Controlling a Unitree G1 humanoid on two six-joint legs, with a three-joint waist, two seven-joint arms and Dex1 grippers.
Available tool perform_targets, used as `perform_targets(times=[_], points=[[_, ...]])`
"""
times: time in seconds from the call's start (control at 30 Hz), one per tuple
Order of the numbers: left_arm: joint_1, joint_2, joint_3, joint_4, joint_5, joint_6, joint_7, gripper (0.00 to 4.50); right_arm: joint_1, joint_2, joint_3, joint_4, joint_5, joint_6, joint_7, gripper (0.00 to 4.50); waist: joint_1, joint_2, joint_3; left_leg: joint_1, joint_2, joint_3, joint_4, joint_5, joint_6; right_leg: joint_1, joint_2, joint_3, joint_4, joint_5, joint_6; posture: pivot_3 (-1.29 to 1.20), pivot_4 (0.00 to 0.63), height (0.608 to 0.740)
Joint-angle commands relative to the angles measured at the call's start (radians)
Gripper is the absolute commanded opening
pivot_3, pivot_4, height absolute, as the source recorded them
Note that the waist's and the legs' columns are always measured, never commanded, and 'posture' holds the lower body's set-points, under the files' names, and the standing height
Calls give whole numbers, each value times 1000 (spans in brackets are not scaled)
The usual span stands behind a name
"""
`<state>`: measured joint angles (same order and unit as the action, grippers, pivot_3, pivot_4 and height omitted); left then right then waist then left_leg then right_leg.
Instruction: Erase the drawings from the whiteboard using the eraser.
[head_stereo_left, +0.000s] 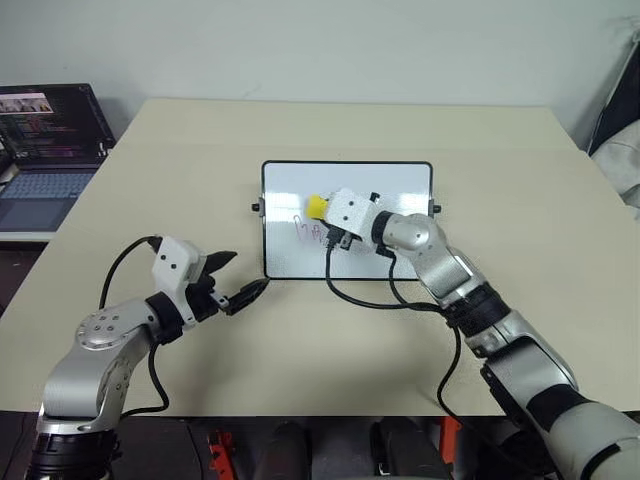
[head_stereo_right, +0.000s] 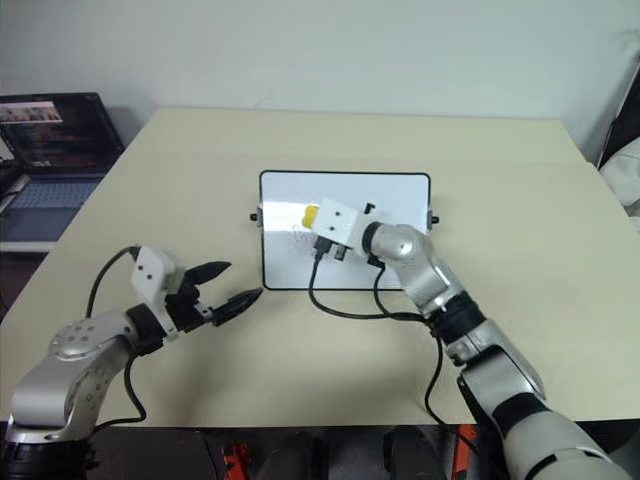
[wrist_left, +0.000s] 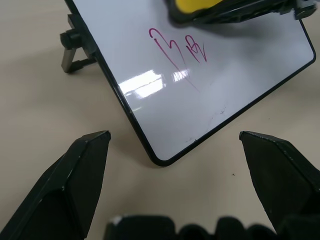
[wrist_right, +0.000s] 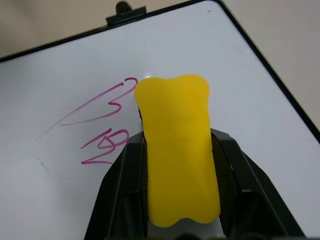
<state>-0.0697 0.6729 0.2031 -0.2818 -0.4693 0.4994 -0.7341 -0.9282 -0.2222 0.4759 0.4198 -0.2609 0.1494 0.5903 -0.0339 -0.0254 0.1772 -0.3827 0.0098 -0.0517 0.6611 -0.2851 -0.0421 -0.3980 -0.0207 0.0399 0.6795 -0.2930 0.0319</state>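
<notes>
The whiteboard (head_stereo_left: 392, 184) stands tilted in the middle of the table, white with a thin black frame. Red drawings (head_stereo_left: 304, 228) sit on its left half; the wrist views show them as two squiggly groups (wrist_right: 102, 120). My right gripper (head_stereo_left: 324, 212) is shut on the yellow eraser (wrist_right: 177, 150), whose tip is right beside the drawings; whether it touches the board I cannot tell. My left gripper (head_stereo_left: 238, 277) is open and holds nothing, just off the board's near left corner (wrist_left: 160, 160), with its fingertips (wrist_left: 87, 165) on either side of that corner.
An open laptop (head_stereo_left: 45, 140) stands on a lower surface off the table's left edge. Black cables (head_stereo_left: 360, 295) hang from my right wrist across the board's near edge. A dark bag and pale cloth (head_stereo_left: 620, 130) are at the far right.
</notes>
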Motion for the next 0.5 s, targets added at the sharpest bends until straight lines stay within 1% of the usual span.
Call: perform_targets(times=[0.03, 0.13, 0.2, 0.37, 0.43, 0.5], points=[[-19, 3, -5, -12, 3, -18, -10, 4500, -42, 5, 41, 59, -25, -38, 95, 1301, -1, 0, 0, 0, 0, 0, 0, 0, 0, 0, 0, 0, 0, 0, 0, 0, 150, 740], [-25, -3, -11, -10, 6, -23, -10, 4500, -44, -16, 79, 101, -56, -74, 164, 1301, 0, 0, 0, 0, 0, 0, 0, 0, 0, 0, 0, 0, 0, 0, 0, 0, 150, 740], [-27, -5, -13, -9, 7, -27, -9, 4500, -48, -20, 83, 122, -70, -105, 170, 1301, 0, 0, 0, 1, 0, 0, 1, 0, 0, 0, 0, 0, 1, 0, 0, 0, 150, 740], [-19, -8, -17, -9, 9, -37, -12, 4500, -154, 34, 22, 265, -103, -190, -34, 1301, -2, 0, 0, 2, 1, 0, 1, 0, 0, 1, 0, 0, 2, 2, -3, 0, 150, 740], [-17, -9, -21, -11, 10, -39, -14, 4500, -185, 46, 24, 316, -110, -212, -52, 1301, -4, 0, 0, 3, 1, -1, 1, 1, -2, 1, 1, 0, 3, 4, -4, 0, 150, 740], [-17, -12, -23, -12, 9, -40, -14, 4500, -188, 51, 51, 353, -119, -220, -9, 1301, -2, 0, 0, 3, 1, -2, 1, 2, -3, 1, 1, -1, 3, 4, -4, 0, 150, 740]])
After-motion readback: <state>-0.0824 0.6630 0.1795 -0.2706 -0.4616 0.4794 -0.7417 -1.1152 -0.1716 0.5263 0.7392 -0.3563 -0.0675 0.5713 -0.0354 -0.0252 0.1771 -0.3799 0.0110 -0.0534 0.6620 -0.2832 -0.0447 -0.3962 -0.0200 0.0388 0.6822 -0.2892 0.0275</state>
